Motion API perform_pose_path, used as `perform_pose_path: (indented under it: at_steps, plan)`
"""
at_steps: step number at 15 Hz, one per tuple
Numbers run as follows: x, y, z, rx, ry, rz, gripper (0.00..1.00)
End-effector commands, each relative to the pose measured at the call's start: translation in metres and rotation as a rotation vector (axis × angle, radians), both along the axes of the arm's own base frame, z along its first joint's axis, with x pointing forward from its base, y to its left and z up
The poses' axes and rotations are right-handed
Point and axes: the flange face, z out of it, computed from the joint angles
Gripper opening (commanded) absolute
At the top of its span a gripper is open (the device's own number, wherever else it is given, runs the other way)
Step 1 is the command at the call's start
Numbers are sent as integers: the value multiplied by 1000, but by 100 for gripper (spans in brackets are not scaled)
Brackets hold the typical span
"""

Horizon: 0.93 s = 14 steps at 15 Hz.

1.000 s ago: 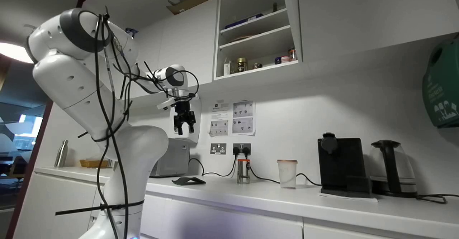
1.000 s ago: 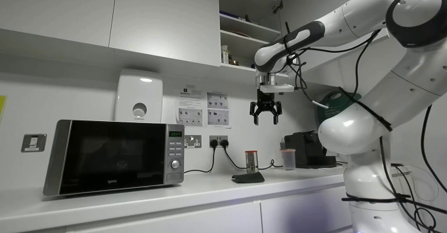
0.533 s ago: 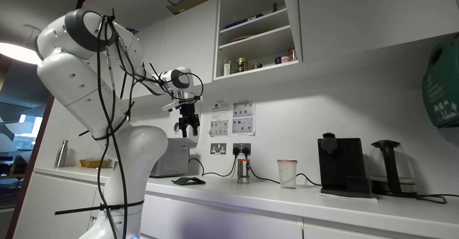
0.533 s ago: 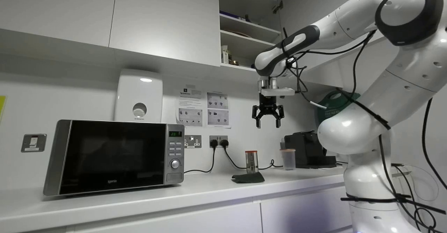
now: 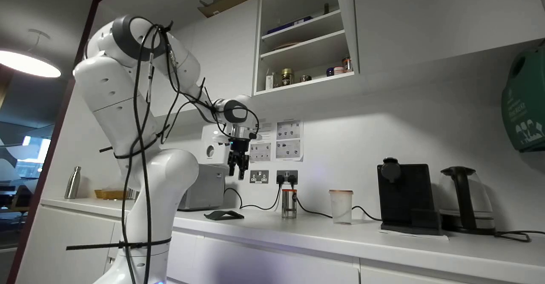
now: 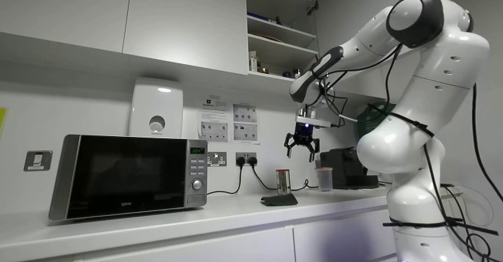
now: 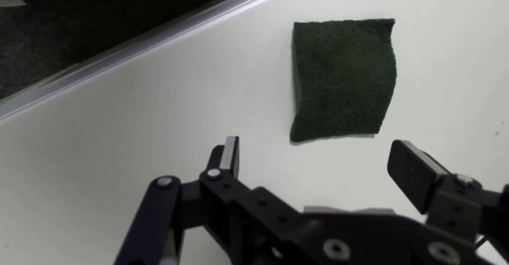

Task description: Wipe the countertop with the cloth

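Note:
The cloth, dark green-grey, lies on the white countertop near its front edge. It shows as a thin, slightly arched sliver in both exterior views (image 5: 224,216) (image 6: 279,200) and as a rough square with a raised left edge in the wrist view (image 7: 344,78). The countertop (image 5: 306,233) also shows in the wrist view (image 7: 171,102). My black gripper (image 5: 236,176) is open and empty, well above the countertop and cloth, slightly tilted. In an exterior view (image 6: 300,158) its fingers are spread. In the wrist view (image 7: 316,157) the cloth lies beyond the fingertips, untouched.
A microwave (image 6: 129,175) stands beside the cloth. A metal canister with a red rim (image 5: 289,204) stands close behind it. A plastic cup (image 5: 341,207), a black coffee machine (image 5: 406,194) and a kettle (image 5: 468,199) stand farther along. Wall cupboards (image 6: 188,26) hang above.
My gripper has come down in both exterior views, and it is now slightly tilted. It stays open. The cloth has not moved.

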Motion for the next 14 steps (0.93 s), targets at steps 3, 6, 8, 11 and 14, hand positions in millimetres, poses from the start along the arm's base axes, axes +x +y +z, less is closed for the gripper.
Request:
perform_pose_path:
  at_steps: [3, 6, 8, 11, 14]
  plan:
    - [18, -21, -59, 190, 82, -47, 100]
    - [19, -22, -86, 230, 144, -58, 100]
    - [21, -20, -98, 239, 169, -57, 100]
    - [27, -20, -105, 294, 127, -66, 100]
    - [35, -20, -105, 366, 57, -76, 100]
